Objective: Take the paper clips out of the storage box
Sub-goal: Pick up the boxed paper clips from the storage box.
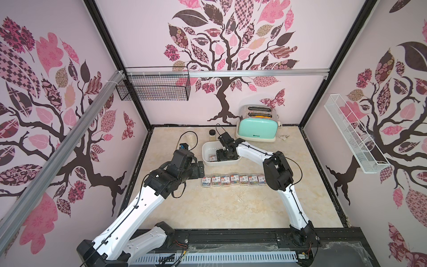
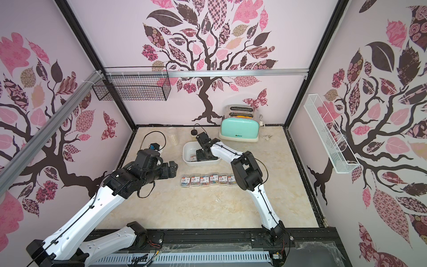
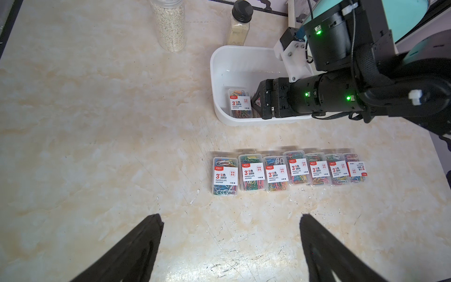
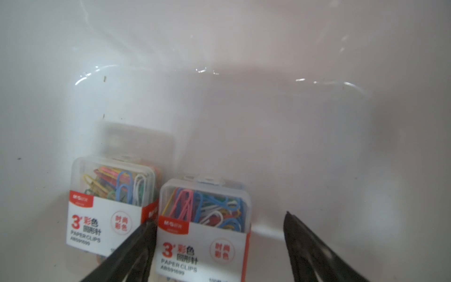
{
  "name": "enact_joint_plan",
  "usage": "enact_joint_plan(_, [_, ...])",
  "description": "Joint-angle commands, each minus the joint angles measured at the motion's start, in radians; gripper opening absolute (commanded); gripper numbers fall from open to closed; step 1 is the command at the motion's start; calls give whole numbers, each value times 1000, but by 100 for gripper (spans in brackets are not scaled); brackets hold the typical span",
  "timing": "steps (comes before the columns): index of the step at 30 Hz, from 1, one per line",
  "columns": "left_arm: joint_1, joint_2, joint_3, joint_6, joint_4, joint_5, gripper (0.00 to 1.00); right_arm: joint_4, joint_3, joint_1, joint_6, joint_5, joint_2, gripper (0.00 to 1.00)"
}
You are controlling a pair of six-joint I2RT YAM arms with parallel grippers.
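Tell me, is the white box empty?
Not empty. Two paper clip cases lie inside the white box, and the open right claw sits around one of them.

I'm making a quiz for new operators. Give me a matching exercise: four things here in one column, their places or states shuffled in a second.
1. right gripper
2. left gripper
3. mint-green toaster
4. row of seven paper clip cases

A. on the table, in front of the storage box
B. by the back wall
C. open, inside the storage box
D. open, above bare table

Pairs: 1-C, 2-D, 3-B, 4-A
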Motion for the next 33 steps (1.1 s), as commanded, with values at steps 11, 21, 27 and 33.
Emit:
enact_joint_plan(11, [22, 16, -14, 20, 27, 35, 94, 29, 8, 15, -4, 64, 36, 64])
enact_joint_plan(21, [36, 32, -15, 30, 51, 53, 94, 45, -15, 15, -32, 82, -38, 53])
enact_joint_plan(27, [39, 34, -19, 33, 57, 55, 94, 44, 3, 15, -62, 87, -77, 48])
enact_joint_plan(33, [40, 32, -18, 35, 58, 56, 94, 37, 12, 15, -81, 88, -103, 46])
